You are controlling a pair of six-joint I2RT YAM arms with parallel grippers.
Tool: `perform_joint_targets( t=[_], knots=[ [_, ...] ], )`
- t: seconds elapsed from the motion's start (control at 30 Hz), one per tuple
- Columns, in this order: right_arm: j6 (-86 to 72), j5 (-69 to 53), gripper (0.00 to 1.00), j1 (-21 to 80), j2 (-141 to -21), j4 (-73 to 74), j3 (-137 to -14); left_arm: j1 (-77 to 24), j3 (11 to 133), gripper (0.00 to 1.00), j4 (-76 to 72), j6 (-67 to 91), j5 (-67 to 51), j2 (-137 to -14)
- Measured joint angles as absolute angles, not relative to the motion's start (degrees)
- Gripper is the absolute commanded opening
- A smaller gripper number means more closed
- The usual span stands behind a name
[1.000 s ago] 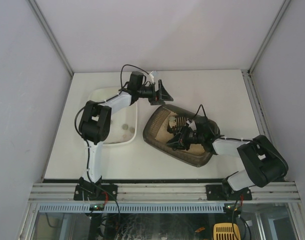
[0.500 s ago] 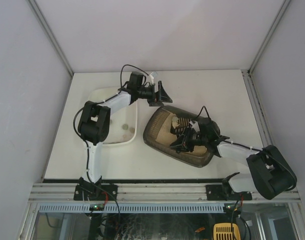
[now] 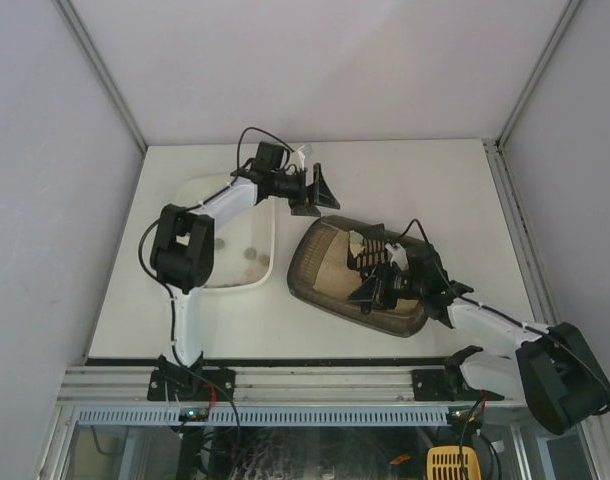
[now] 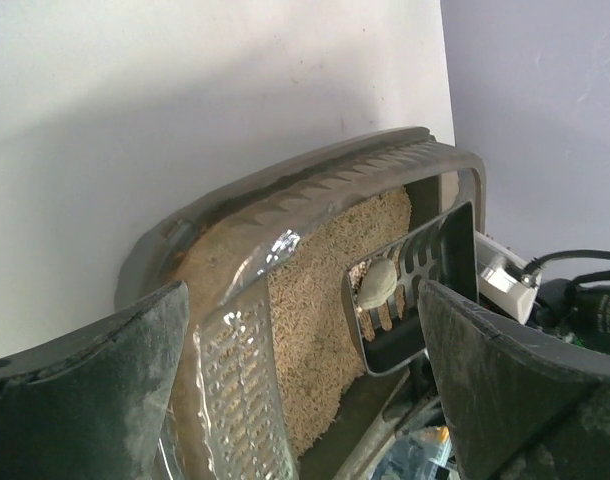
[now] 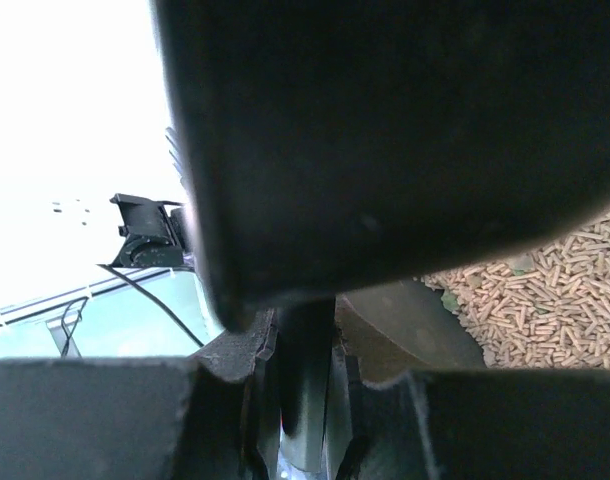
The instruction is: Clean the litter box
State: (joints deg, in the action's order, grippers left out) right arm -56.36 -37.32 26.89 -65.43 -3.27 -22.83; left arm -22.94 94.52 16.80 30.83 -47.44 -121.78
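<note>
Top external view: the litter box point(image 3: 297, 272) lies with the white tray point(image 3: 269, 238) just beside its left rim. Over its litter, the right gripper point(image 3: 377, 291) clamps a slotted scoop point(image 3: 371, 256). The left gripper point(image 3: 320, 190) hovers beside its far rim, spread wide.

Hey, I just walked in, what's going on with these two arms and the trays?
The right gripper is clamped on a slotted scoop inside the litter box, and the scoop carries one pale lump. The left gripper hovers with open jaws by the box's far rim, holding nothing. Three small lumps lie in the white tray beside the box.
</note>
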Motion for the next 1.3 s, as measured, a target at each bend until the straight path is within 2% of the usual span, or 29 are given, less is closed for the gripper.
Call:
perform_joint_targets(
  t=[0.17, 0.37, 0.47, 0.97, 1.3],
  knots=[
    [-56.31, -38.48, 0.0, 26.17, -63.75, -11.03, -18.39, -22.55, 94.52, 1.0, 19.57, 28.86, -47.07, -118.98],
    [-60.23, -40.03, 0.0, 25.52, -63.53, -31.16, -9.91, -21.56, 92.2, 1.0, 21.69, 26.48, -47.07, -114.85],
    [-61.12, -40.6, 0.0, 25.54, -63.31, -35.99, -7.7, -20.93, 88.99, 1.0, 23.33, 24.38, -46.33, -111.66],
    [-51.13, -42.33, 0.0, 22.65, -47.27, -22.41, -8.01, -20.03, 79.22, 1.0, 40.25, 4.75, -38.87, -93.67],
    [-50.33, -44.51, 0.0, 18.11, -42.57, -19.66, -6.44, -19.79, 75.53, 1.0, 43.03, 2.11, -37.43, -90.56]
  ],
)
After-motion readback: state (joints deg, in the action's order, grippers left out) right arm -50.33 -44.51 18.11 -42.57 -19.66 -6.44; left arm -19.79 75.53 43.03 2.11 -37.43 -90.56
